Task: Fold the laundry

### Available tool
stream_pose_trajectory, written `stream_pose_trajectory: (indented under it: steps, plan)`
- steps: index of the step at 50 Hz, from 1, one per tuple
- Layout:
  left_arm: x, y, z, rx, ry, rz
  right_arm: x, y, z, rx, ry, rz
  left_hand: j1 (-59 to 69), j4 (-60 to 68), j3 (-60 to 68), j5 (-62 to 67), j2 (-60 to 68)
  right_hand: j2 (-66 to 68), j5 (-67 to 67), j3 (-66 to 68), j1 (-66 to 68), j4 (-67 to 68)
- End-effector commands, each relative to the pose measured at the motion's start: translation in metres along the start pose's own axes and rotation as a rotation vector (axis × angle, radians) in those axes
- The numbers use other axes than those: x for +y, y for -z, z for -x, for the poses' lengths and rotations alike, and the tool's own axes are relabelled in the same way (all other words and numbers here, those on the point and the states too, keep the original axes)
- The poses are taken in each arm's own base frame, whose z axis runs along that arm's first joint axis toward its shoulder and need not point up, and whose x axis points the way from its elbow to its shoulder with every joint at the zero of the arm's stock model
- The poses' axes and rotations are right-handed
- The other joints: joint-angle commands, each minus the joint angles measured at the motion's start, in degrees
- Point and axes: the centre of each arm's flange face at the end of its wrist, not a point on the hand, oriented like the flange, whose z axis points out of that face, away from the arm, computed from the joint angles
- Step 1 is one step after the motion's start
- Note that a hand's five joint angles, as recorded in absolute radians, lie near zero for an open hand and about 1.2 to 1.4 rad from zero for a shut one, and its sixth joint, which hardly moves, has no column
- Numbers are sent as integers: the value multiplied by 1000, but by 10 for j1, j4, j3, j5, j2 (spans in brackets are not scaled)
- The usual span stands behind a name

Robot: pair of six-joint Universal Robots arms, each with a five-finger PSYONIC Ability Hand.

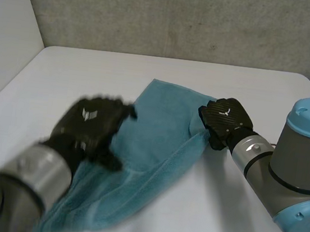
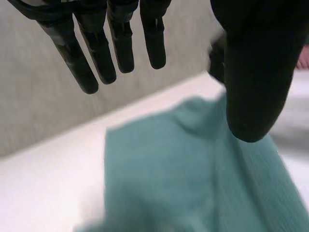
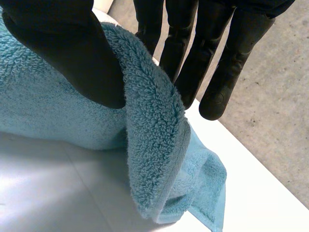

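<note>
Pinching an edge of the teal terry-cloth towel (image 1: 156, 150) between thumb and fingers, the right robot hand (image 1: 226, 120) holds it raised; the left robot hand (image 1: 89, 125) hovers spread above it. Folding seems barely begun: the towel lies rumpled on the white counter (image 1: 92, 74).
</note>
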Motion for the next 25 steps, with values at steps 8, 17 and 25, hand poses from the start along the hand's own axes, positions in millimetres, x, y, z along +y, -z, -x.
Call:
stream_pose_trajectory:
  steps: [8,17,25]
  plan:
    - [22,-105,29,6,-56,45,-56,26,-18,53,28,-203,8,22,12,24,14,124,143,123,241,117]
    - [65,-110,23,80,-44,226,-83,47,-24,67,47,-297,15,28,19,31,21,124,143,123,241,117]
    - [73,-109,24,84,-38,266,-98,59,-21,50,65,-370,37,50,41,53,43,124,143,123,241,117]
